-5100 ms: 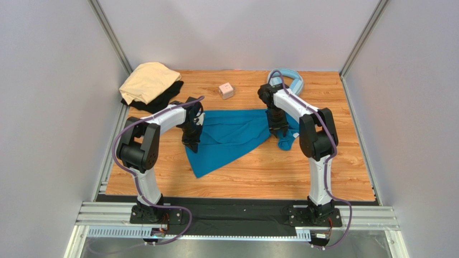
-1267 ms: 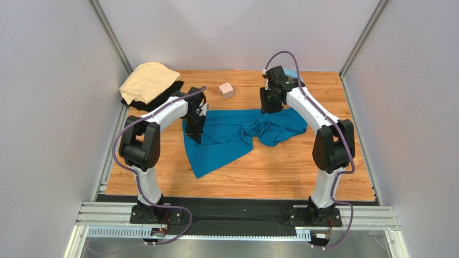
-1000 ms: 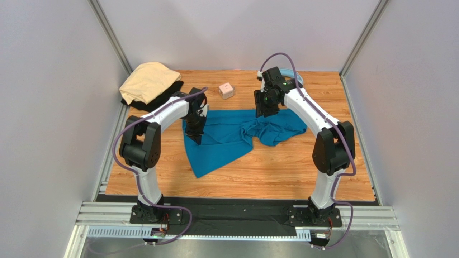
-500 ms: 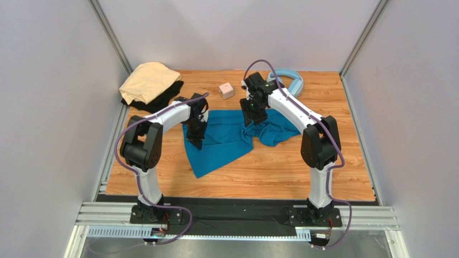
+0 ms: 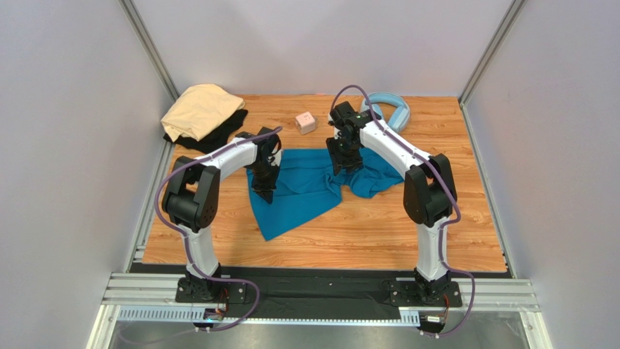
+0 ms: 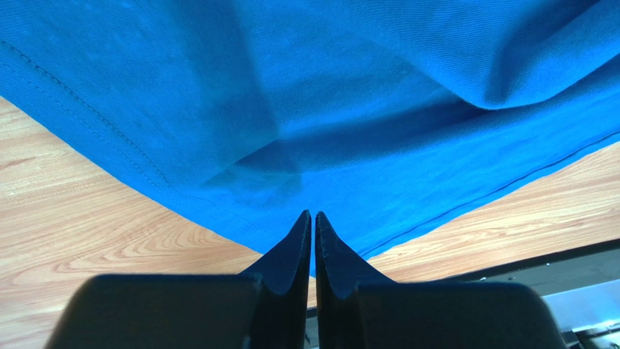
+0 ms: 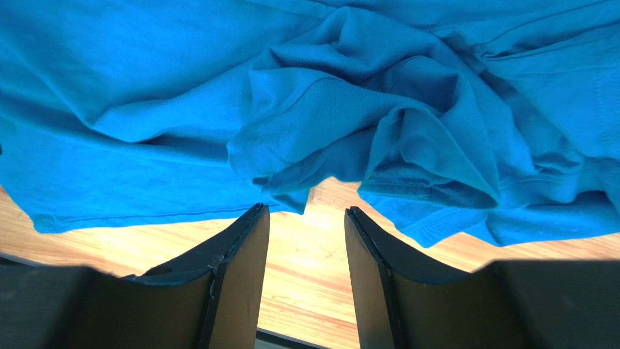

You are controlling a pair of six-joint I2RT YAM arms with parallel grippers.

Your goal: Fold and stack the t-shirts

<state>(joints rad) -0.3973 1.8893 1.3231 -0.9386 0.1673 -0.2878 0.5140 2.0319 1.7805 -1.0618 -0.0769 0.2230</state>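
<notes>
The teal-blue t-shirt [image 5: 302, 195] lies mid-table, flat at the left and bunched into folds at the right [image 7: 378, 109]. My left gripper [image 5: 263, 190] stands at its left hem, shut [image 6: 313, 213], and the cloth [image 6: 364, 73] lies flat beneath the tips, not pinched. My right gripper [image 5: 343, 167] hangs open [image 7: 302, 209] just over the bunched folds, with bare wood between its fingers and nothing held. The pale tan t-shirt [image 5: 200, 109] lies crumpled on the black t-shirt [image 5: 218, 136] at the back left corner.
Light-blue headphones [image 5: 391, 109] lie at the back right, behind my right arm. A small pink cube [image 5: 306, 122] sits at the back centre, just behind the teal shirt. Grey walls close in three sides of the wooden table [image 5: 378, 233].
My right arm has swung left from near the headphones and come to hang over the bunched part of the teal shirt, jaws open. The left gripper has stayed shut at the left hem.
</notes>
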